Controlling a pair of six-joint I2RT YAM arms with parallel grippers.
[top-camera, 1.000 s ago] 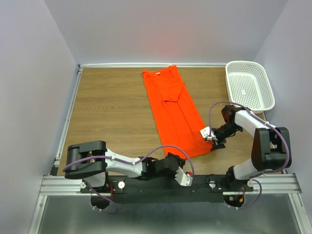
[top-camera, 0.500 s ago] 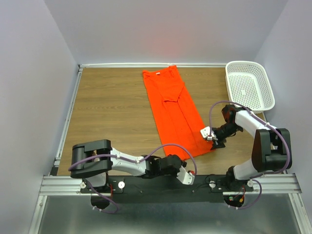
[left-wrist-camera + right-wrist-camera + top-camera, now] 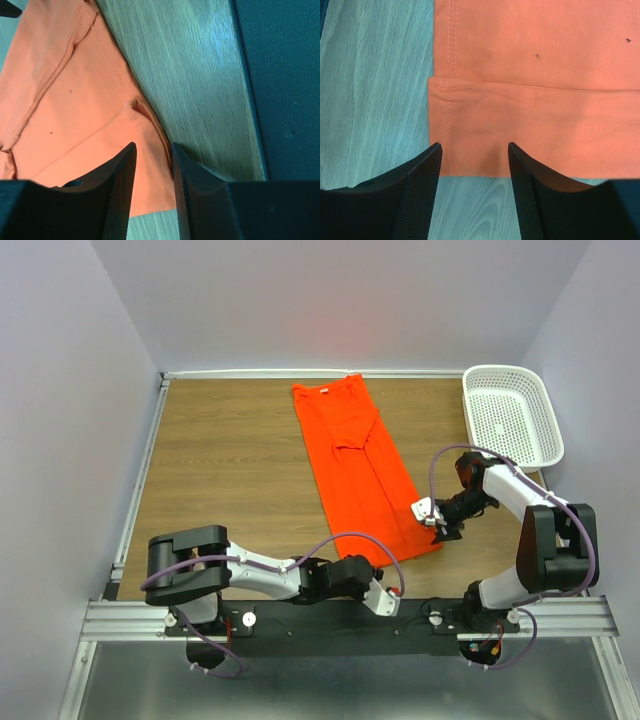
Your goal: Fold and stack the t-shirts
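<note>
— State of the left claw (image 3: 153, 150)?
— Parted only narrowly, gripping nothing. Poised over one near hem corner of the orange-red t-shirt (image 3: 75, 110), right beside a small pucker in the stitching.
— And the right claw (image 3: 475, 147)?
— Spread wider, likewise empty. Straddling the other near corner, just below the edge of an overlapping layer.
— Farther out?
— Shirt folded lengthwise into a long strip, flat on the tabletop (image 3: 220, 450), slanting from the far edge back toward the arms. White basket (image 3: 512, 420) off at the far right, apart from the cloth.
— Step in hand, then?
— Probably pinching both near corners, ready to carry the hem up toward the far end.
— Any advice?
— Press right down to the wood before closing, and catch every layer, not just the top one. Lift both corners together and level, with the hem taut between them. Follow the strip's own slant rather than going straight up the tabletop. Lay edge to edge before letting go.
</note>
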